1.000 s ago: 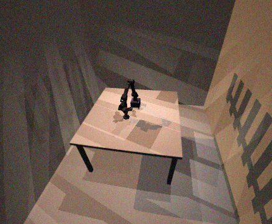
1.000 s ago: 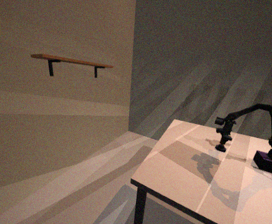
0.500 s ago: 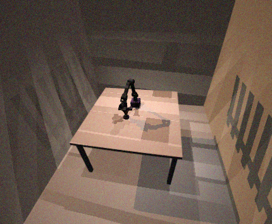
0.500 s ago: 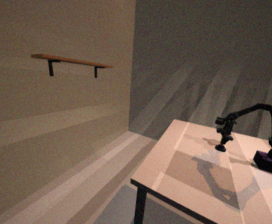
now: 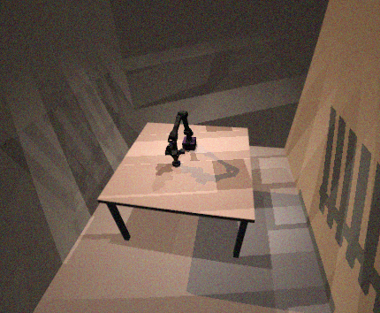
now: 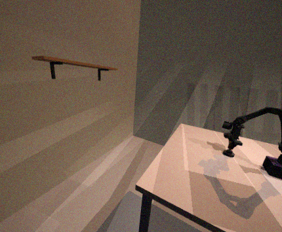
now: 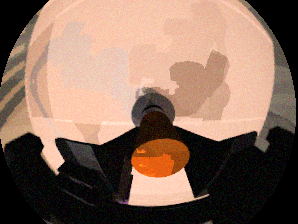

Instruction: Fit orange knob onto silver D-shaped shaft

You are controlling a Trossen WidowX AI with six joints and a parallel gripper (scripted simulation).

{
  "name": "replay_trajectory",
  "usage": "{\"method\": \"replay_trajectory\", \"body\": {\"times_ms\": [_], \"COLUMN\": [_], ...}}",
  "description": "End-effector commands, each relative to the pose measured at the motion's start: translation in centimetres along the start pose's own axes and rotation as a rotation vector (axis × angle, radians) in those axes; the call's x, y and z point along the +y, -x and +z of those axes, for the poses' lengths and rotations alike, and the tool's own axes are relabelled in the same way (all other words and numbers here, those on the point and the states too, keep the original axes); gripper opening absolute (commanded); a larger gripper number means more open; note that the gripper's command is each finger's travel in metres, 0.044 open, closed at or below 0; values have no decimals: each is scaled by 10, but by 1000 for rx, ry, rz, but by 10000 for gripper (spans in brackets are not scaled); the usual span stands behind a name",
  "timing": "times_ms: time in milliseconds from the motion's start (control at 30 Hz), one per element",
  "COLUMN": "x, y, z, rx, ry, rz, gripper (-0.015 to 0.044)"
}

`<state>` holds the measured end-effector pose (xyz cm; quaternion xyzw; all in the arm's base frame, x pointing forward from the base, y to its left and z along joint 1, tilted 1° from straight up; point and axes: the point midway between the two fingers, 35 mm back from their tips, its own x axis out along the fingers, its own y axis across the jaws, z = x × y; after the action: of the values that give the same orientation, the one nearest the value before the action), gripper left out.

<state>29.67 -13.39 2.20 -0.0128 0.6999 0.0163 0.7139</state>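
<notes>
Orange knob (image 7: 160,158) sat between my fingers (image 5: 174,155) (image 6: 233,143), which gripped it above the round pedestal (image 7: 141,111) (image 5: 176,164) (image 6: 228,153) on the counter (image 7: 100,65) (image 5: 158,190) (image 6: 171,170).

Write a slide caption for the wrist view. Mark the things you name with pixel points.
The gripper (image 7: 156,129) holds an orange knob (image 7: 160,158) above the round pedestal (image 7: 142,111) on the table (image 7: 100,50).
</notes>
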Motion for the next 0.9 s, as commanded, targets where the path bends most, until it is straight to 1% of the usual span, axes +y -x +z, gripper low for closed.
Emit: {"method": "replay_trajectory", "body": {"times_ms": [0, 667, 733, 867], "x": [-2, 0, 0, 1], "y": [-1, 3, 3, 2], "z": [2, -1, -2, -4], "rx": [-3, -3, -3, -2], "ry": [6, 6, 32, 175], "rz": [-6, -6, -6, -6], "gripper": [0, 0, 0, 0]}}
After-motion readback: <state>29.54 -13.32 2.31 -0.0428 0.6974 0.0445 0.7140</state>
